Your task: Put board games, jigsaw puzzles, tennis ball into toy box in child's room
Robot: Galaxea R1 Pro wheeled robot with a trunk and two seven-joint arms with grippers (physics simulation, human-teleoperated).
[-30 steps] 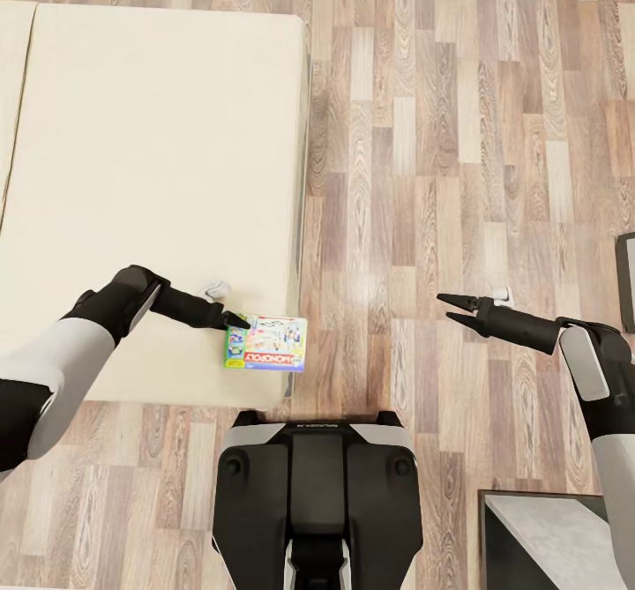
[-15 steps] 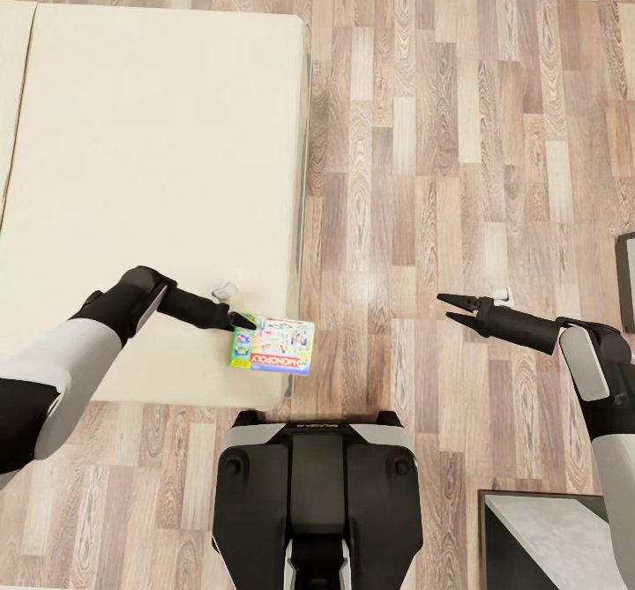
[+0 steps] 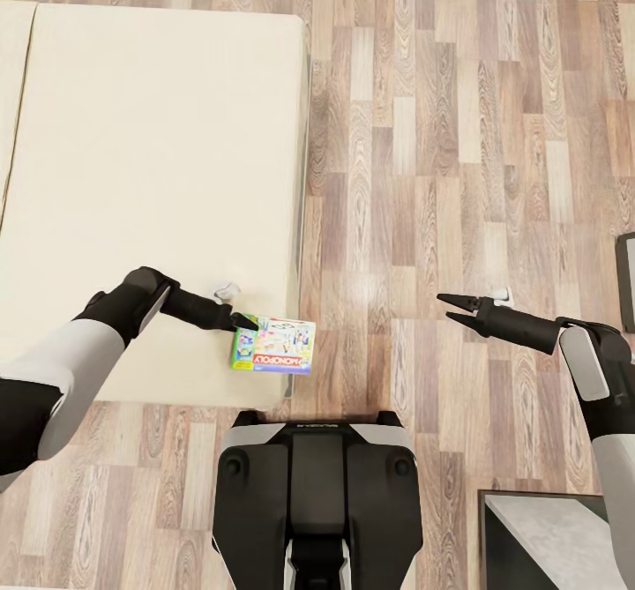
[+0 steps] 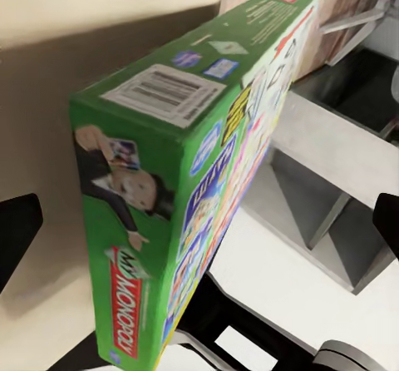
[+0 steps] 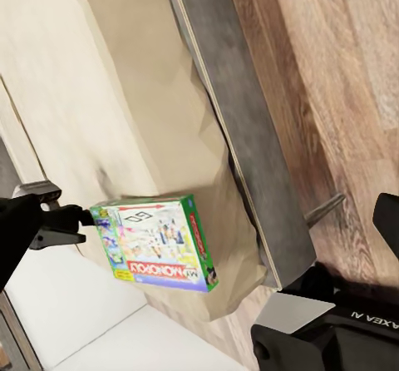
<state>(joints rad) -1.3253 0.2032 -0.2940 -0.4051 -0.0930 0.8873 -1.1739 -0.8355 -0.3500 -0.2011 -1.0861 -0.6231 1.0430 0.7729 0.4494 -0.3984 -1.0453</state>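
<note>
Black fingertips of the left pincer (image 3: 238,319) clench the near corner of the Monopoly box (image 3: 273,346), which has barely moved since a second ago, still resting over the bed edge. Further out, the right pincer (image 3: 447,306) hangs released over the floor (image 3: 459,149), and opening the left pincer to let go of the box comes next.

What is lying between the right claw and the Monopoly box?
Only bare wooden floor, seen in the head view, separates the right claw from the Monopoly box at the bed edge.
</note>
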